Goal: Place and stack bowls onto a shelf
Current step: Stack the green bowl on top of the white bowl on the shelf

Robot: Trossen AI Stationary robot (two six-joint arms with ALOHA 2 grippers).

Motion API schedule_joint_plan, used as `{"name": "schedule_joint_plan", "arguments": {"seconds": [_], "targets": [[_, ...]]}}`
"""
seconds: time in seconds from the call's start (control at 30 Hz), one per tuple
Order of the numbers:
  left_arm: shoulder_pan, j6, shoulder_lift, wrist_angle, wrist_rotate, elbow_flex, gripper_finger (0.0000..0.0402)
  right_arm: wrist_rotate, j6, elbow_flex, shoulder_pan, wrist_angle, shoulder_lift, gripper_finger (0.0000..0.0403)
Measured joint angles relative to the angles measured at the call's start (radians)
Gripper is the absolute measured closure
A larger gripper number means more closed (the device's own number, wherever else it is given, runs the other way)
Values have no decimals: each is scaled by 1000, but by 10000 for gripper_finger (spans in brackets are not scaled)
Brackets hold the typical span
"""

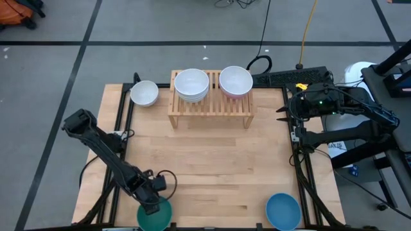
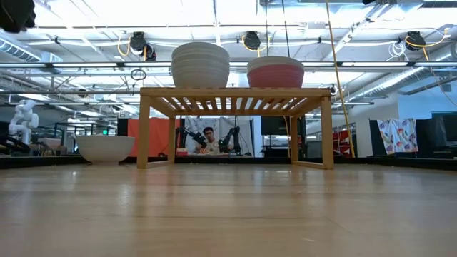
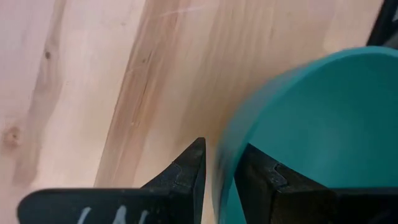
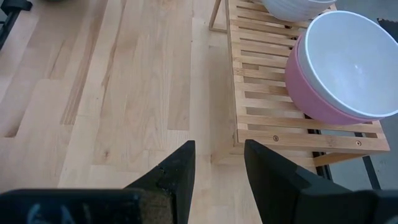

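Left wrist view: my left gripper has its jaws straddling the blurred rim of the teal bowl, partly cut off; my right gripper waits, jaws parted, empty.

On the pale slatted wooden shelf sit stacked white bowls and a white bowl nested in a pink bowl. Beside the shelf a white bowl. The bench is light wood-grain; teal bowl, blue bowl, dark fingers.
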Motion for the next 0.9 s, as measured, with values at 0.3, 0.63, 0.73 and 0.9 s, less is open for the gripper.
{"name": "schedule_joint_plan", "arguments": {"seconds": [0.3, 0.63, 0.73, 0.9], "targets": [[29, -96, 61, 26, 1, 0, 320, 1, 0, 0, 0, 0, 0, 271], [67, -184, 86, 47, 78, 1, 383, 2, 0, 0, 0, 16, 0, 271], [81, -208, 85, 49, 70, 2, 391, 2, 0, 0, 0, 16, 0, 271], [115, -261, 86, 55, 61, 3, 394, 2, 0, 0, 0, 16, 0, 271]]}}
